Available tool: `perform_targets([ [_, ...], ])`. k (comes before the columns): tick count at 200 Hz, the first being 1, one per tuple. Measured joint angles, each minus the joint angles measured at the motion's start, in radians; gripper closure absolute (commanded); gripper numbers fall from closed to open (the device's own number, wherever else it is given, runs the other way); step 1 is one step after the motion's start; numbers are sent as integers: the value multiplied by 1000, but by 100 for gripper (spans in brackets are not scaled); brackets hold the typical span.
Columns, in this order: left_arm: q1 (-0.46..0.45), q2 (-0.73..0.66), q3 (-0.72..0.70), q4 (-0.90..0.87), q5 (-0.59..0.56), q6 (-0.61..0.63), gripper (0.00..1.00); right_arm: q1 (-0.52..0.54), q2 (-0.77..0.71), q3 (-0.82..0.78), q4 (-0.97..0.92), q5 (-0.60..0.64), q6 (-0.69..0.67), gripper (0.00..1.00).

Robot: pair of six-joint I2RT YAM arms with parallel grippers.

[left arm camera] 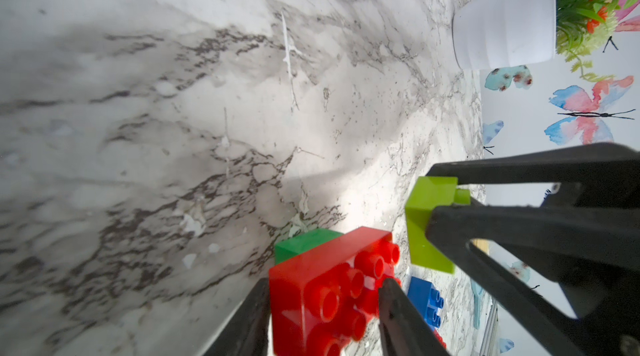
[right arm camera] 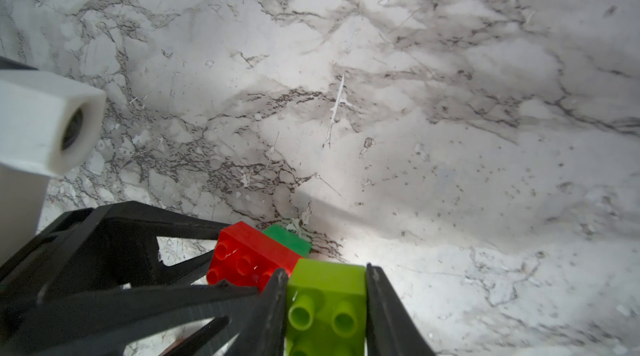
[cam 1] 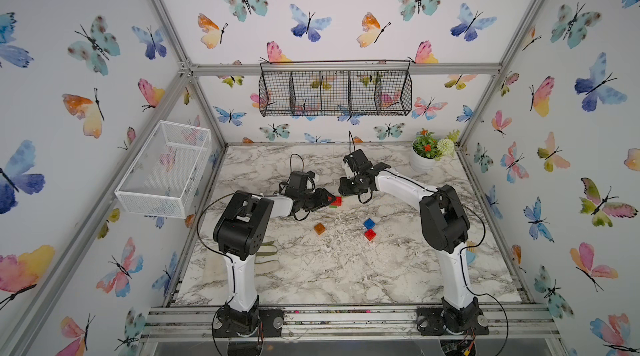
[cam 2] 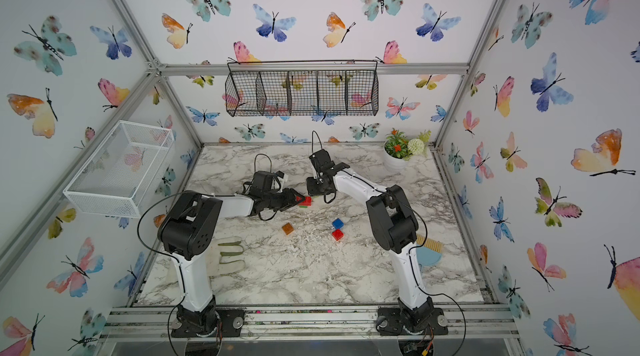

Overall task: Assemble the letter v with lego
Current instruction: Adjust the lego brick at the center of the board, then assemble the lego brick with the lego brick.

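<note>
Marble-pattern tabletop (cam 1: 329, 267) inside a butterfly-papered enclosure. Near its middle the long red brick (left arm camera: 332, 260) sits on the dark green brick (left arm camera: 301, 241). The left gripper (left arm camera: 325, 281) straddles the red one, jaws close against both flanks; cannot tell whether they truly pinch it. The right gripper (right arm camera: 327, 267) is clamped on the lime green brick (right arm camera: 325, 302), held clear of the table just beside the red brick's end. Step in hand, as I judge it: adding lime to the red-green core; no letter v formed yet. The next move likely calls for squaring lime over the red studs and pressing while the left arm braces. The blue brick (cam 1: 369, 223), square red brick (cam 1: 370, 234) and orange brick (cam 1: 319, 228) lie loose, nearer the arm bases. In both top views the gripper bodies mask the joint and the lime brick. How well red seats on green is unclear.
</note>
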Motion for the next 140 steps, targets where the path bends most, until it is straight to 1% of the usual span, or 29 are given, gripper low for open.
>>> perform_targets([
  [23,0,-6,-10,10,0,-12,55,3,-1,-1,0,-2,19,92],
  [50,0,-11,-20,14,-6,-24,56,4,-10,-24,7,-8,64,92],
  [88,-2,-32,-49,21,-15,-38,55,4,-29,-62,13,-21,112,91],
  [140,-9,-52,-83,45,-27,-63,55,4,-63,-68,16,-20,124,92],
])
